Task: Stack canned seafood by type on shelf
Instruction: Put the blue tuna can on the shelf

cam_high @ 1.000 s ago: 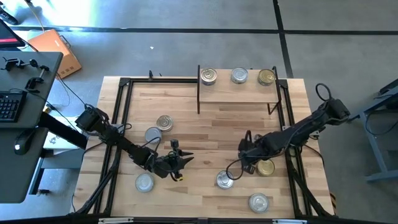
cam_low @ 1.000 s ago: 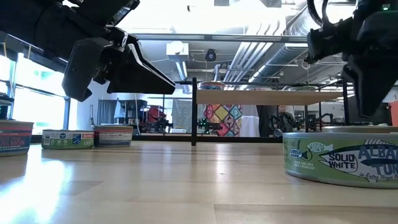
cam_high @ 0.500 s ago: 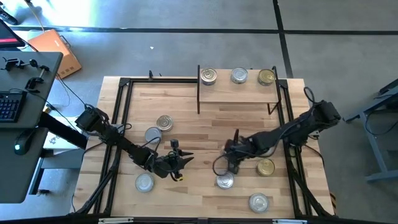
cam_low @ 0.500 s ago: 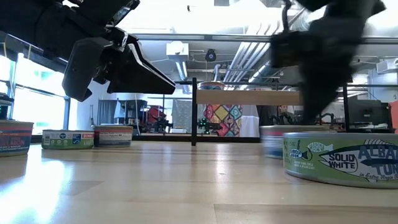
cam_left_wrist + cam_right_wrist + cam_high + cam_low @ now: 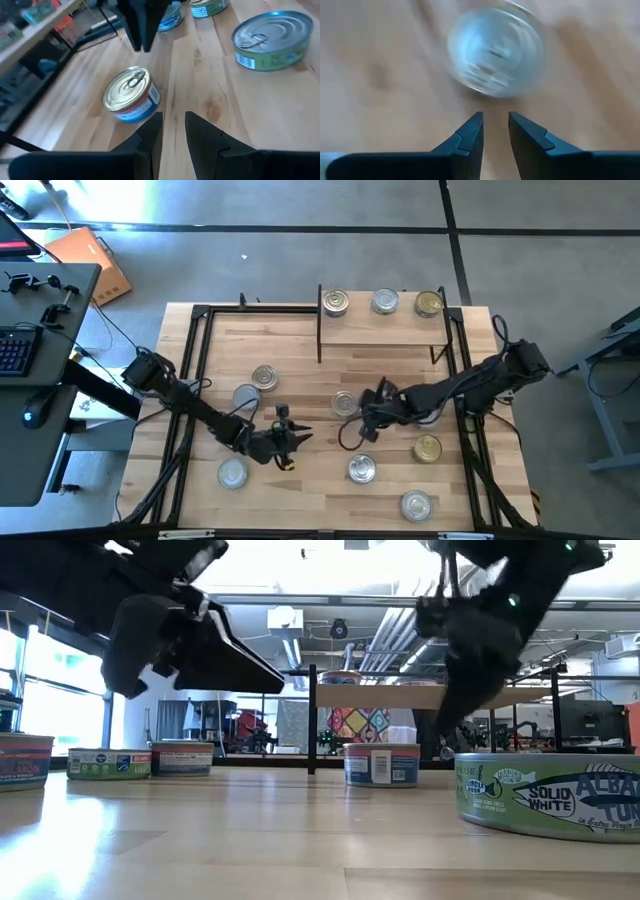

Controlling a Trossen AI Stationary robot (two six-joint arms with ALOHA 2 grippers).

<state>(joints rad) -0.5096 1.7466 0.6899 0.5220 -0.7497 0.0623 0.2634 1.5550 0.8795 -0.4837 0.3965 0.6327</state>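
Note:
The shelf [image 5: 385,328] stands at the table's far edge with three tins [image 5: 385,302] on top. Several more tins lie on the tabletop. A gold-lidded tin with a blue-and-white label [image 5: 345,402] [image 5: 131,95] [image 5: 380,763] sits near the table's middle. My right gripper [image 5: 364,414] [image 5: 495,122] slants down just to its right, open by a narrow gap with nothing between the fingers. My left gripper [image 5: 292,438] [image 5: 173,125] hovers to the left of that tin, pointing toward it, also open by a narrow gap and empty. My right gripper's fingertips [image 5: 472,125] stand just short of the blurred tin's rim [image 5: 490,92], slanting down from the table's right. I cannot tell whether they touch it. My left gripper touches nothing.
Two tins [image 5: 256,386] lie left of centre and one [image 5: 232,473] lies near the front left. Three more [image 5: 361,470] [image 5: 427,448] [image 5: 415,505] lie front right, one with a green label [image 5: 550,795]. Black frame rails [image 5: 195,380] run along the table's sides.
My right gripper has swept toward the table's left edge and slightly toward the far edge, tipping further downward. The blue-and-white tin, earlier hidden beneath the gripper, has slid leftward along the table and now shows beside it.

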